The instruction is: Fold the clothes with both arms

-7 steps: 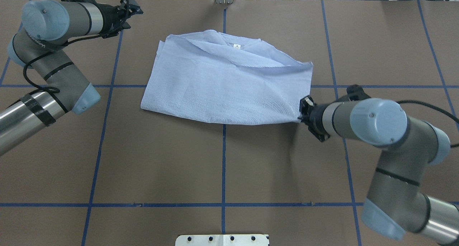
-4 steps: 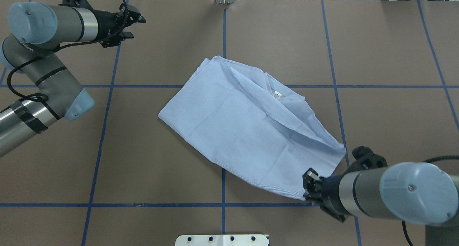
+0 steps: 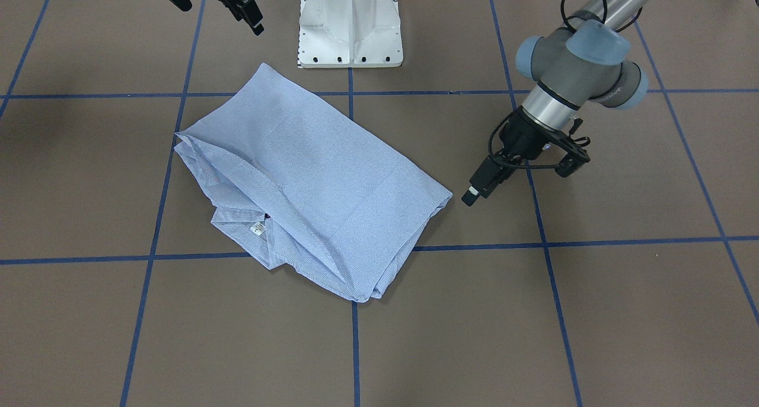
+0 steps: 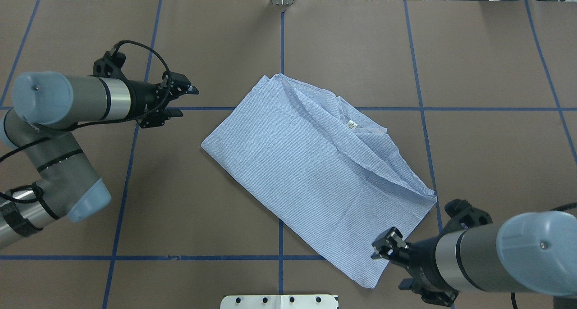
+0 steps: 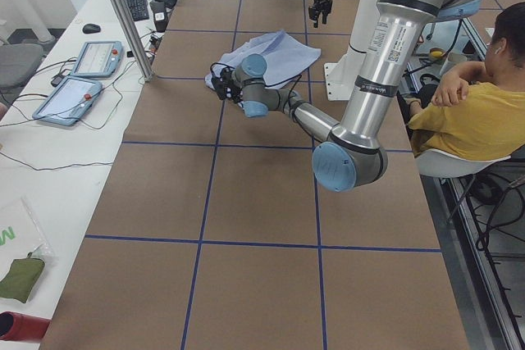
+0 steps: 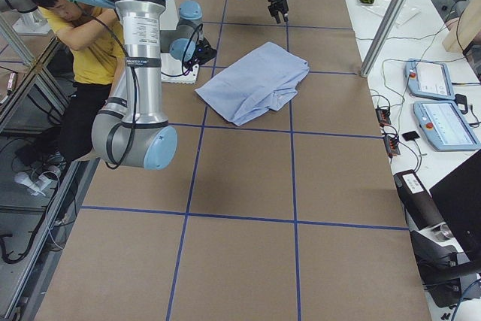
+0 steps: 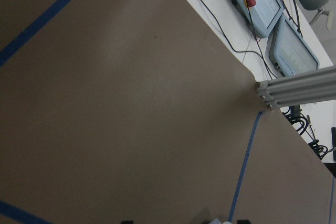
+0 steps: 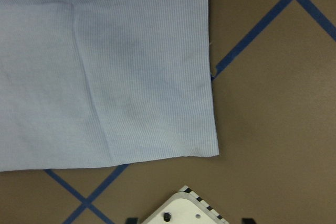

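Shirt (image 4: 315, 178) of light blue fine stripe lies folded into a rough rectangle, set on a slant across the middle of the brown tabletop (image 4: 180, 201), as two robot arms stand off from it.

On the robot's left, the left end effector (image 4: 188, 102) hangs over bare tabletop, near the shirt's left corner but not touching it. Its fingers are spread wide and hold nothing. It points toward the cloth, and the left wrist camera sees tabletop, blue tape lines (image 4: 135, 165) and part of the white side desk. It looks placed to come in on that corner for the next fold.

In the centre, the shirt runs from the far middle of the tabletop down toward the robot's near right. The collar (image 4: 342, 108) and its white neck label (image 4: 352, 124) face up along the far long edge, where loose layers ripple. The broad near panel lies smooth.

On the robot's right, the right end effector (image 4: 390, 266) sits just beside the shirt's nearest corner, close to the white base plate (image 4: 279, 301). Its fingers are also wide apart and empty. The right wrist camera looks straight down on that flat corner, which suggests the arm has set the cloth free and that another fold is due.
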`<state>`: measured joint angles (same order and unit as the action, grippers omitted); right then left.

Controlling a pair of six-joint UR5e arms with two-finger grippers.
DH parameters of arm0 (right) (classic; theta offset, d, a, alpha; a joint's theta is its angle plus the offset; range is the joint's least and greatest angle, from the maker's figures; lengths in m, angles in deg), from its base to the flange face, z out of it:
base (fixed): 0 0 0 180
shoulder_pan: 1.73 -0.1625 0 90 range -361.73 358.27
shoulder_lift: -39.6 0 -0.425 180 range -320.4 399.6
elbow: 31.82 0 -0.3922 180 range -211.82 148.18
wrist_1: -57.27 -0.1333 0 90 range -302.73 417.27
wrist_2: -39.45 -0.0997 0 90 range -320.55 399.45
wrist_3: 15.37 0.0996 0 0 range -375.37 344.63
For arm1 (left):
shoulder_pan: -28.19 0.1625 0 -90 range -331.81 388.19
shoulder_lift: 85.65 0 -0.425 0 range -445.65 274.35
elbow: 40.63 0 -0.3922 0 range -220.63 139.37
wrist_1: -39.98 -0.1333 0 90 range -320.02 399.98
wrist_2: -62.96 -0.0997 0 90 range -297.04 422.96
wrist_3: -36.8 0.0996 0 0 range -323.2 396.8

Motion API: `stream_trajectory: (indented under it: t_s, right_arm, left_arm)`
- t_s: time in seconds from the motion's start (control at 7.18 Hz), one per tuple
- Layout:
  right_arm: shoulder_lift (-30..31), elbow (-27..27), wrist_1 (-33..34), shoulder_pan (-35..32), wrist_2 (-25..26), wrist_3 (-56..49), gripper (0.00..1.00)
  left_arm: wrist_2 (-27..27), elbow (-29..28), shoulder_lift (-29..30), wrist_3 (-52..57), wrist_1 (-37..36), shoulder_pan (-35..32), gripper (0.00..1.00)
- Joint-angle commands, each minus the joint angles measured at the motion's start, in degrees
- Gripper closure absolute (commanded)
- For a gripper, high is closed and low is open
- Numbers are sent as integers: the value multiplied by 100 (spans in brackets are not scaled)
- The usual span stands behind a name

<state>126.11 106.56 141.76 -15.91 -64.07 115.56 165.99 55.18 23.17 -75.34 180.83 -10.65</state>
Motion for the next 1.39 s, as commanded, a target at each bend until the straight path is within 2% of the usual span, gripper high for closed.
stream_trajectory:
  t_s: [0.0,0.28,0.98,1.11,1.25]
  right_arm:
    - [-501,-248,-2,-733,-11,-67,0]
    - [-547,-346,-2,-727,-11,-76,0]
    - [-547,-399,-2,-736,42,-76,0]
    - [-547,-399,-2,-727,24,-76,0]
    - [-538,-408,-2,-735,33,-76,0]
  left_arm:
    - [-704,70,173,-185,-722,806,24]
    - [-749,-254,350,-185,-848,826,24]
    - [-750,-370,412,-194,-1059,1010,25]
    - [-750,-475,473,-194,-1059,1011,30]
    - [-758,-484,483,-194,-1059,1011,42]
